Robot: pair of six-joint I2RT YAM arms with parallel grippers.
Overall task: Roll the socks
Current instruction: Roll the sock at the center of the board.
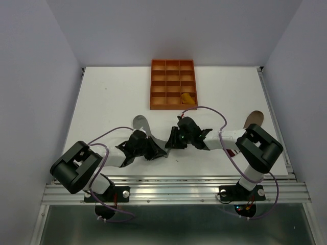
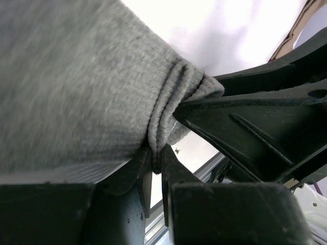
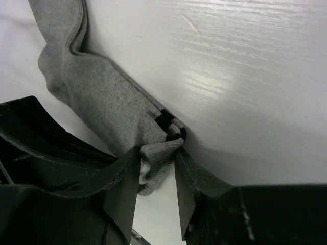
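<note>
My left pincer (image 2: 156, 153) pinched narrow on the grey sock (image 2: 76, 87), my right pincer (image 3: 156, 161) clamping its striped cuff, taupe sock (image 1: 254, 119) at three o'clock

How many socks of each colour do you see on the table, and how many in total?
grey sock: 1
yellow sock: 1
brown sock: 1
total: 3
</note>
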